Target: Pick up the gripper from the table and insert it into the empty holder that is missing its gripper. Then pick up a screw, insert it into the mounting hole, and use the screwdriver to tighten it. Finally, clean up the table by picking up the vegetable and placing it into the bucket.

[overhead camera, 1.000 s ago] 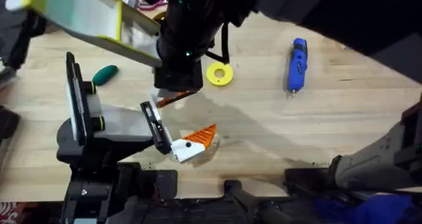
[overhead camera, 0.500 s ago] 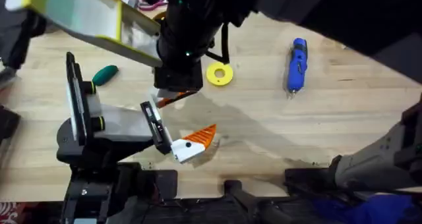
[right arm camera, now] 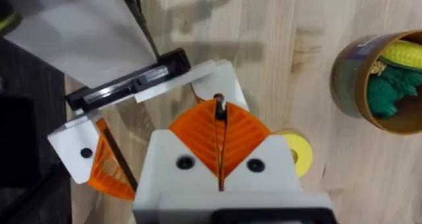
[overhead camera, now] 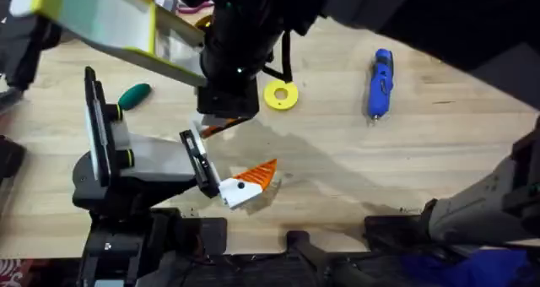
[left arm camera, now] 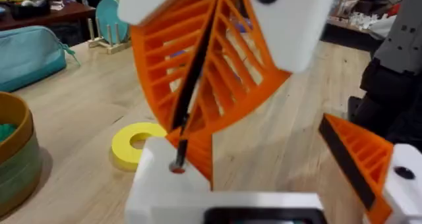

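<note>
Screw insertion, judged to be the step in hand. The right fingers (right arm camera: 198, 135), orange and ribbed, were pressed together on a thin dark object taken to be the screw (right arm camera: 219, 107). They held it tip-down directly over the holder (left arm camera: 158, 184), the white mount of the left arm, near the middle of the bench's (overhead camera: 380, 169) near edge. The left fingers (left arm camera: 359, 161) were spread, with the holder on one side and an orange-tipped mount on the other. An orange piece just behind the holder's top may have been the gripper already seated, though this could not be told for certain. The screw's lower end met a small dark hole in the holder's top face. Good execution would call for keeping the screw's axis in line with that hole and lowering it slowly without side load. The right fingers should part only once the shank stands unaided, and the left arm should stay motionless meanwhile, since a tilted screw would likely topple or cross-thread. The screwdriver (overhead camera: 380, 83) lay well apart toward the far right of the bench, ready for tightening. The vegetable (overhead camera: 133, 94) lay toward the far left, and the bucket (right arm camera: 346, 79) stood beyond a yellow ring (overhead camera: 280, 94).
</note>
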